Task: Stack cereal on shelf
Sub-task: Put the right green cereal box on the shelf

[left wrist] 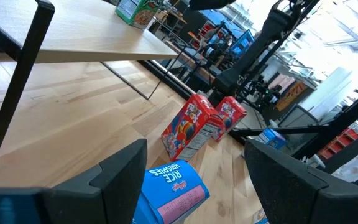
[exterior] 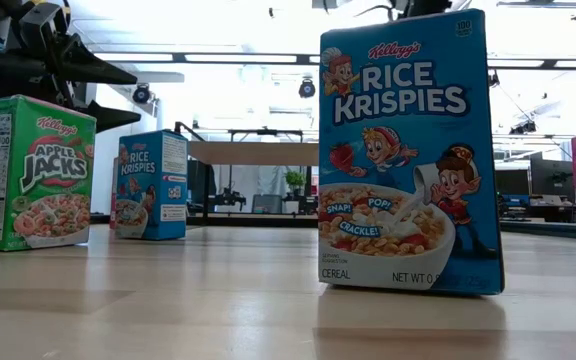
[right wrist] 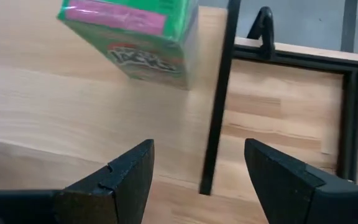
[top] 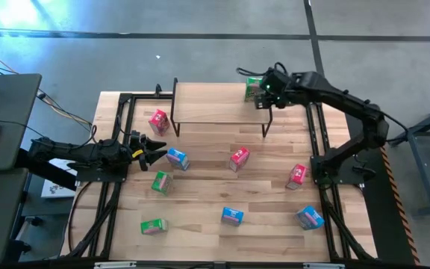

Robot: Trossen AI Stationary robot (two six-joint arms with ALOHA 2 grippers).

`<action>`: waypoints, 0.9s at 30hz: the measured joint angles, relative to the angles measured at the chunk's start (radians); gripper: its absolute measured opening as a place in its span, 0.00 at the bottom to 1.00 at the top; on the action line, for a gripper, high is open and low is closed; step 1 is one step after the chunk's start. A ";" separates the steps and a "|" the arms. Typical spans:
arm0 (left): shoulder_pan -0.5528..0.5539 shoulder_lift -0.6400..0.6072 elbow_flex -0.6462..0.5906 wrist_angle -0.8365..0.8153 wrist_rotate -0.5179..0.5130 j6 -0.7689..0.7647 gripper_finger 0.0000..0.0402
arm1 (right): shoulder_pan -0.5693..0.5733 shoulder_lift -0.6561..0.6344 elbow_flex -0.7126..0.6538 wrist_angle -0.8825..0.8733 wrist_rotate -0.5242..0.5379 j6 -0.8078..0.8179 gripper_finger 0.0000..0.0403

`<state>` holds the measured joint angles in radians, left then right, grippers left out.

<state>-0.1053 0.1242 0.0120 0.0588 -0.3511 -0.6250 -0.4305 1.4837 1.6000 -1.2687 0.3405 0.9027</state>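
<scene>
Nine cereal boxes show from above — eight on the slatted wooden surface [top: 200, 224] and one on the shelf [top: 215, 103]. Going left to right: the left gripper [top: 155, 155] hovers well above the middle-left area with its fingers spread and nothing between them, aimed at a blue Rice Krispies box [top: 177, 158] lying just ahead of it. A green Apple Jacks box [top: 160, 181] sits just in front of that gripper, another green box [top: 153, 226] lies nearer the front edge, and a red-pink box [top: 158, 121] stands beside the shelf's left legs. Mid-surface lie a red-pink box [top: 239, 158] and, nearer the front, a second blue box [top: 232, 216]. Farther right are a third red-pink box [top: 298, 174] and a third blue box [top: 310, 217]. On the shelf's far right corner rests the third green box [top: 253, 88] — the right gripper [top: 263, 99] is poised just beside it, fingers parted and apart from the box, holding nothing.
</scene>
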 joint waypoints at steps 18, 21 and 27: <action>0.000 0.000 0.000 0.000 0.000 0.000 0.65 | 0.009 0.002 -0.222 0.267 0.093 0.043 0.60; 0.000 0.000 0.000 0.000 0.000 0.000 0.65 | -0.004 0.002 -0.240 0.315 0.093 0.035 0.60; 0.000 0.000 0.000 0.000 0.000 0.000 0.65 | -0.028 0.002 -0.255 0.340 0.082 0.020 0.60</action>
<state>-0.1055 0.1242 0.0120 0.0586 -0.3511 -0.6250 -0.4585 1.4860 1.3453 -0.9290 0.4227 0.9223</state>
